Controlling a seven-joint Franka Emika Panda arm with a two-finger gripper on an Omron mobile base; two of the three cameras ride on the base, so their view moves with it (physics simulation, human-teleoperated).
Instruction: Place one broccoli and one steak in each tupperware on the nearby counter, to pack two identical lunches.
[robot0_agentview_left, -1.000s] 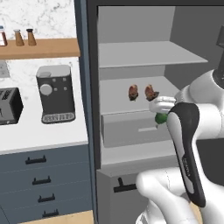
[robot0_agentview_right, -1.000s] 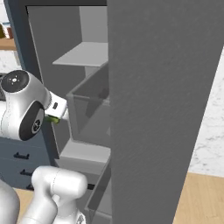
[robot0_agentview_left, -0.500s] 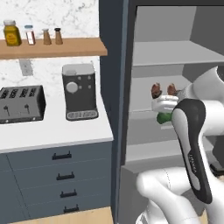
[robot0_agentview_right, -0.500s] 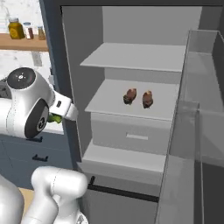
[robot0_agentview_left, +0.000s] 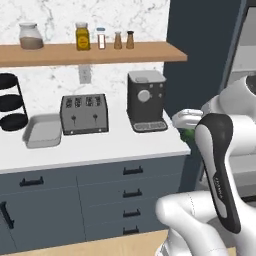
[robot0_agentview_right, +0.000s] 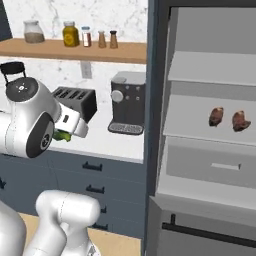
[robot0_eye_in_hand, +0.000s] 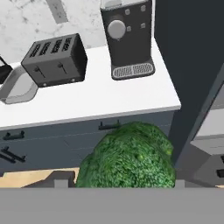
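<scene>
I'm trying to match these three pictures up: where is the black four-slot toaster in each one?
Left base view: black four-slot toaster left of centre, on the white countertop.
Right base view: left of centre, partly behind the arm.
Hand view: upper left.
Shared landmark: the dark coffee machine, right of it.

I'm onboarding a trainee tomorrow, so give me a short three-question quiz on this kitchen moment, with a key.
1. True or false: the gripper carries a broccoli.
2. How many steaks lie on the fridge shelf? A) none B) two C) four
3. Fill in: on the counter, the toaster stands between the tupperware and the ____.

Key: 1 true. 2 B, one steak beside the other steak. 3 coffee machine.
</scene>
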